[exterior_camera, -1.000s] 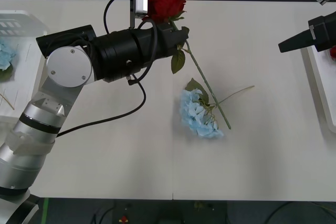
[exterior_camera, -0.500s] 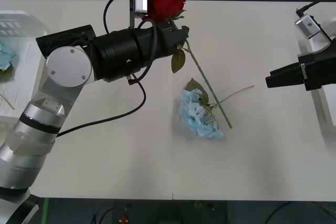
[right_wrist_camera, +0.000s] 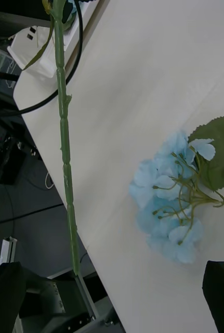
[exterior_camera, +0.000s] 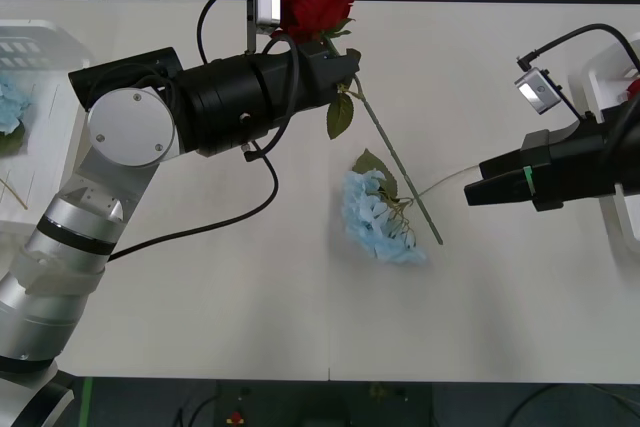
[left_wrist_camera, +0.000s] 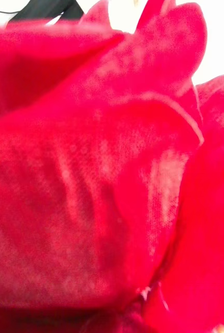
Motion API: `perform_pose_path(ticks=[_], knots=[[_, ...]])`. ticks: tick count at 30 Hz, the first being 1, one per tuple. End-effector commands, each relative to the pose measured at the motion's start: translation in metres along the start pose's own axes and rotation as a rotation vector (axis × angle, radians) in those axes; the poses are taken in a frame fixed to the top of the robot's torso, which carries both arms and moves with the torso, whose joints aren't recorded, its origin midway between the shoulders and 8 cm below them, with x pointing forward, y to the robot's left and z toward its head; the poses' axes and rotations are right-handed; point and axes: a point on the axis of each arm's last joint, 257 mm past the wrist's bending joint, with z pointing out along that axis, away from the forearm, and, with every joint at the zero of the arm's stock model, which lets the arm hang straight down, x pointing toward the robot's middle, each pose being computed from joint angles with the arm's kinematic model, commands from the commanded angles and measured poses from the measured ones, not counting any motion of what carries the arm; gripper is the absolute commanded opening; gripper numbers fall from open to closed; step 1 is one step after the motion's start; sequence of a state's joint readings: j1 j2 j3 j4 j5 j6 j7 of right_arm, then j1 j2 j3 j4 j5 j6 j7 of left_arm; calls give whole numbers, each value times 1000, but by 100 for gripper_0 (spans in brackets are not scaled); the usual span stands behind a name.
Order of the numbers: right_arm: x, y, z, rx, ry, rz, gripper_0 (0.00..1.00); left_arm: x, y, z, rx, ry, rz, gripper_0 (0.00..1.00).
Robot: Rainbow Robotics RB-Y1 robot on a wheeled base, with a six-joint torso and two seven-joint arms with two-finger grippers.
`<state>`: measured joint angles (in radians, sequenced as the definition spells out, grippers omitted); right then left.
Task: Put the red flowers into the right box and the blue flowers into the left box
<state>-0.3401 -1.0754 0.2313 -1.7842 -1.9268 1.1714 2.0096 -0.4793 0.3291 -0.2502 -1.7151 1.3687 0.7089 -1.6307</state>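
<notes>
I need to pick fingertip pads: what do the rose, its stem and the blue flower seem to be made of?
Rose: looks like woven fabric, matte, with a fine cloth weave on the petals. Stem: probably moulded plastic, smooth, with evenly spaced ridges. Blue flower: thin fabric-like petals, matte, on thin stalks that could be plastic or wire.

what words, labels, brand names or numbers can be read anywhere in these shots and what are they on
None can be read.
No print shows on the left claw at the red rose, the right claw near the blue hydrangea, the white table or the left box.
The small wrist camera modules show bright faces, without legible marks.
</notes>
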Motion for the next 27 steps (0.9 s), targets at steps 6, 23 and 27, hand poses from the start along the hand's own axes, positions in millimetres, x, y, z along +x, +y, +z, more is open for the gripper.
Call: perform_pose_path(ticks=[6, 23, 27], knots=[[0, 37, 61, -106, -61, 63, 99, -15, -30, 9, 59, -24, 62, 0], [-12, 57, 84, -115, -69, 123, 0, -17, -30, 9, 58, -29, 62, 0], [-10, 58, 82, -109, -58, 136, 0, -16, -31, 9, 60, -29, 61, 0]])
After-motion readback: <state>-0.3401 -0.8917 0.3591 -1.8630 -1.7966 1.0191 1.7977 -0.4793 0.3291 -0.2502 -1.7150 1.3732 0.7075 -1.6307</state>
